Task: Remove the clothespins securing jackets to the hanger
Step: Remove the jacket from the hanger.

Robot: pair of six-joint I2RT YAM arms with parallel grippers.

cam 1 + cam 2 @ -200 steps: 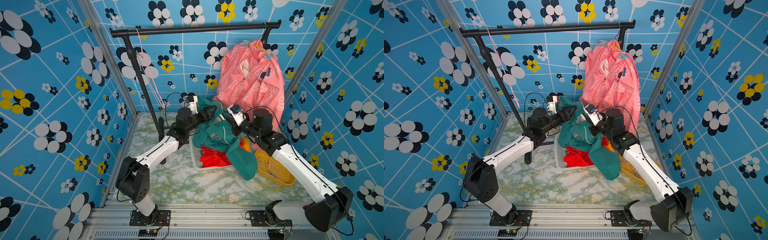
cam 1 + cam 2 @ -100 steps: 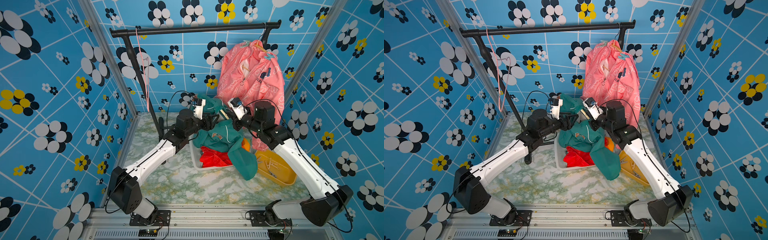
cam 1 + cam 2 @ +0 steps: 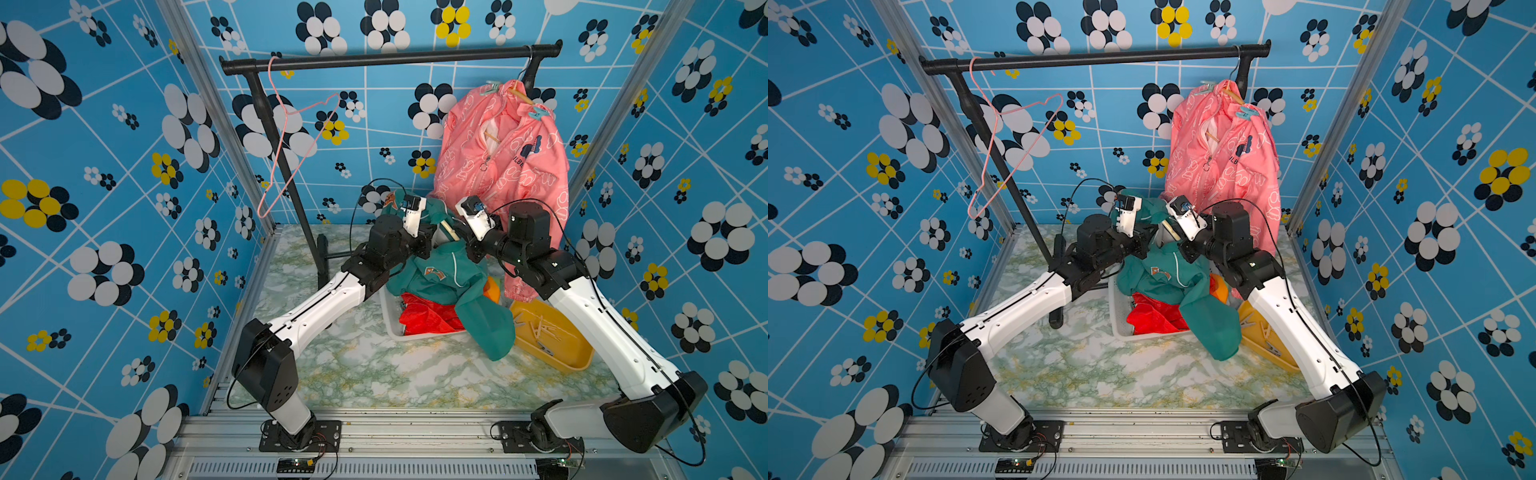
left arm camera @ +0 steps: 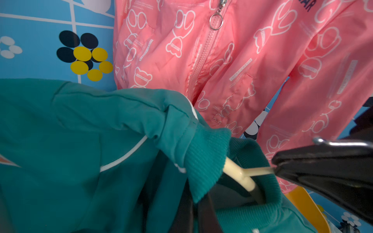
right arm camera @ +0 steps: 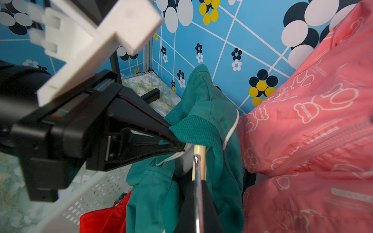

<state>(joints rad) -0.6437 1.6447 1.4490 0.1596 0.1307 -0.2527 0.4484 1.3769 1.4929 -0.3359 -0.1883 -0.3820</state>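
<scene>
The green jacket droops over the white basket, still on its cream hanger. My left gripper is shut on the jacket's ribbed collar. My right gripper is shut on the hanger beside its metal hook. Both grippers meet above the basket, left gripper facing right gripper. The pink jacket hangs at the rail's right end, with teal clothespins on its shoulders. The red jacket lies in the basket. No clothespin shows on the green jacket.
A black clothes rail spans the back, with an empty pink wire hanger at its left end. The white basket stands mid-table. A yellow tray with several loose clothespins lies under my right arm.
My left gripper has closed on the green jacket's collar. Both grippers have stayed almost in place with the jacket and hanger. The empty pink hanger has swung on the rail.
</scene>
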